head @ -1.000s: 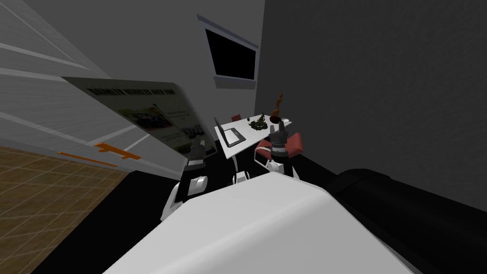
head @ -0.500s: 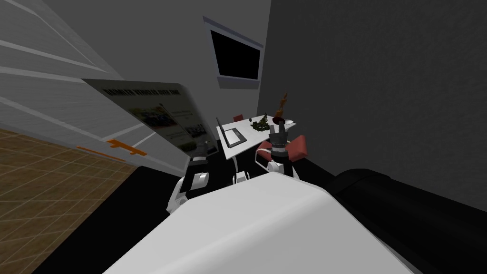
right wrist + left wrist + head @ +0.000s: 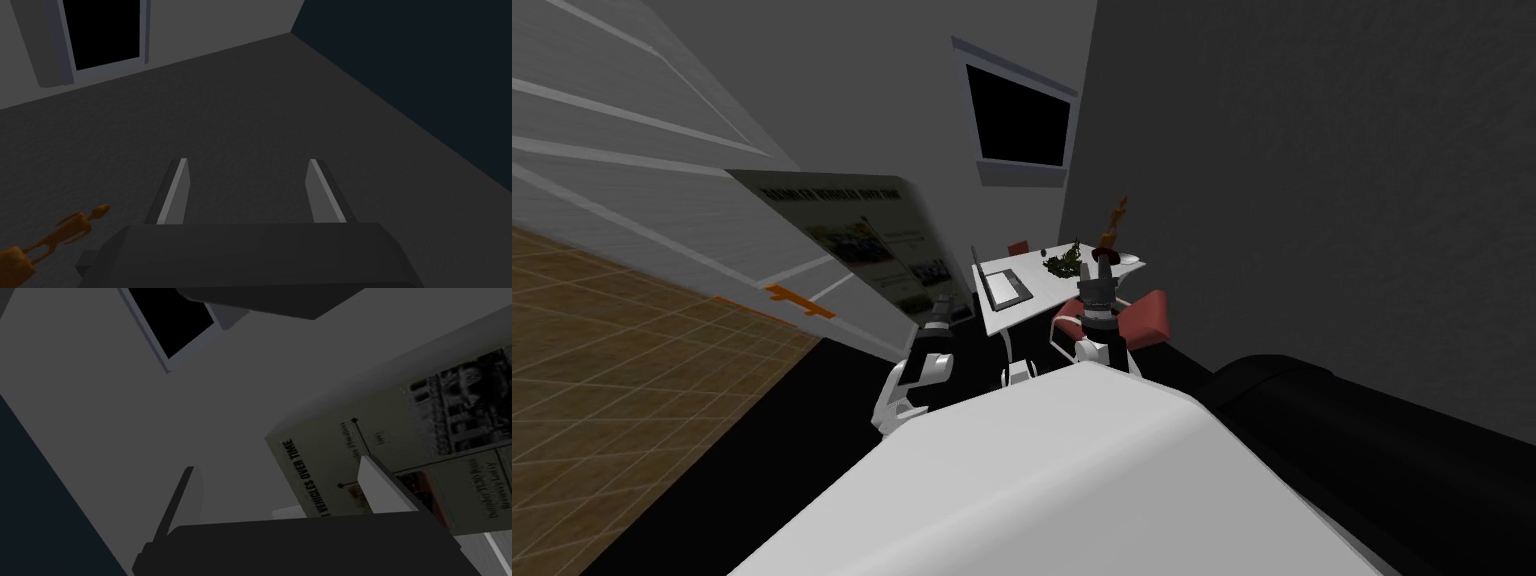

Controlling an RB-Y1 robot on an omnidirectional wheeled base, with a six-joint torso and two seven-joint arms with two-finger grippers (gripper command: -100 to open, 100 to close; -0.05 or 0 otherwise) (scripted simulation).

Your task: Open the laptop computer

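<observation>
I see the laptop [image 3: 1003,287] on the white table [image 3: 1037,303] ahead, long axis running away from me, lid up along its left edge, with my left gripper [image 3: 277,463] and right gripper [image 3: 246,160] both spread wide, empty.

Head camera, rolled, looks down at a far table [image 3: 1047,285] at 12 o'clock. Both wrist cameras point upward; all three share the window [image 3: 1019,118].

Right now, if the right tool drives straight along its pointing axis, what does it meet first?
Probably the dark grey wall: the right tool points at it, open, nothing between. The orange figurine lies off-line. Depth unclear.
</observation>
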